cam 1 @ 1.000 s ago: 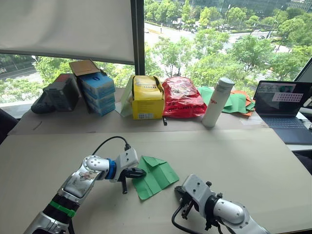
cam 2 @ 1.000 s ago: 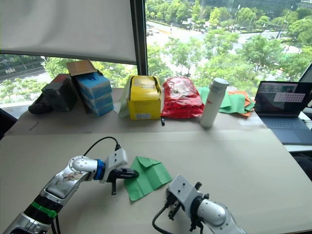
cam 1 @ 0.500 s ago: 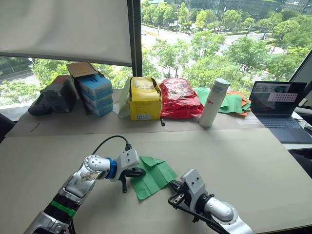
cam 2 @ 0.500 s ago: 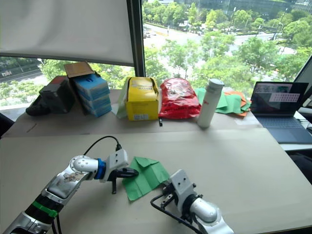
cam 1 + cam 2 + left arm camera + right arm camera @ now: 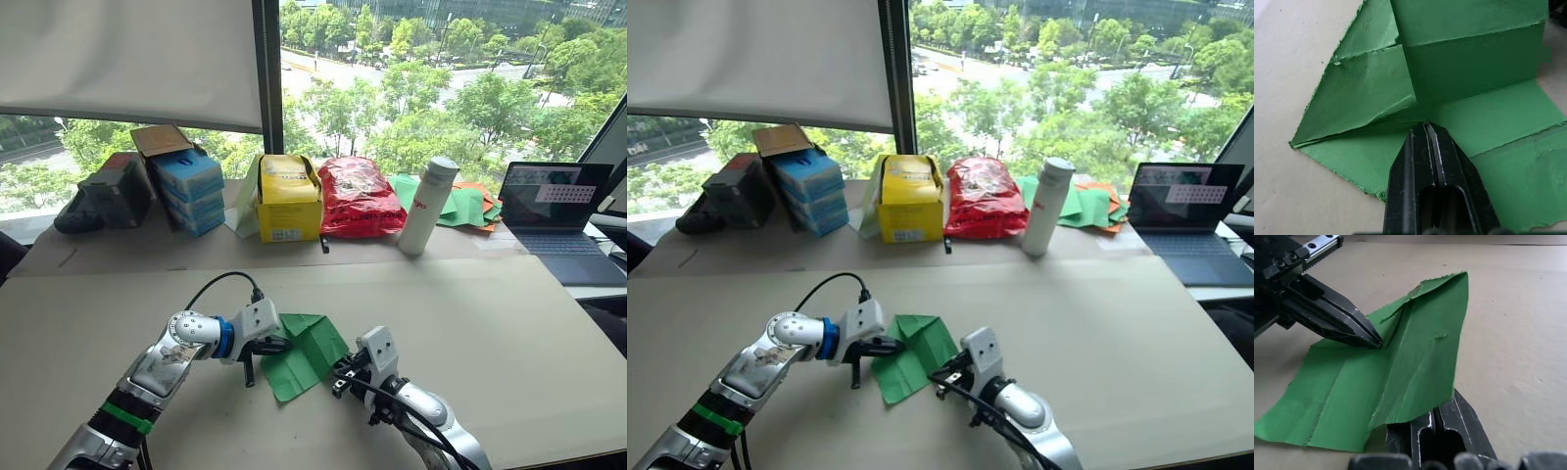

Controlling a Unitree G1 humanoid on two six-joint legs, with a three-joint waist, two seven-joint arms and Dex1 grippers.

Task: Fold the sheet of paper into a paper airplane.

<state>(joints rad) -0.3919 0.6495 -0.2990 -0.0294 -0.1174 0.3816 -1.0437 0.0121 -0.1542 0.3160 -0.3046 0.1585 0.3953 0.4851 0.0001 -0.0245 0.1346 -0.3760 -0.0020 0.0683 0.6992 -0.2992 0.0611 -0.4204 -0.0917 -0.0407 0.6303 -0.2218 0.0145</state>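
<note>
Near the table's middle the sheet of paper [image 5: 306, 351] lies between both hands: left hand [image 5: 277, 345] pressed together on its crease, right hand [image 5: 339, 373] clamped on its lifted right flap.

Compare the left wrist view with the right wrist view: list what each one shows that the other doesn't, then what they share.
Left wrist: the layered triangular fold of the sheet of paper, seen from above, creases crossing.

Right wrist: the paper's edge lifted off the table over the right gripper, jaws shut.

Both: the green paper with the left gripper, jaws shut, tips pressed on it.
</note>
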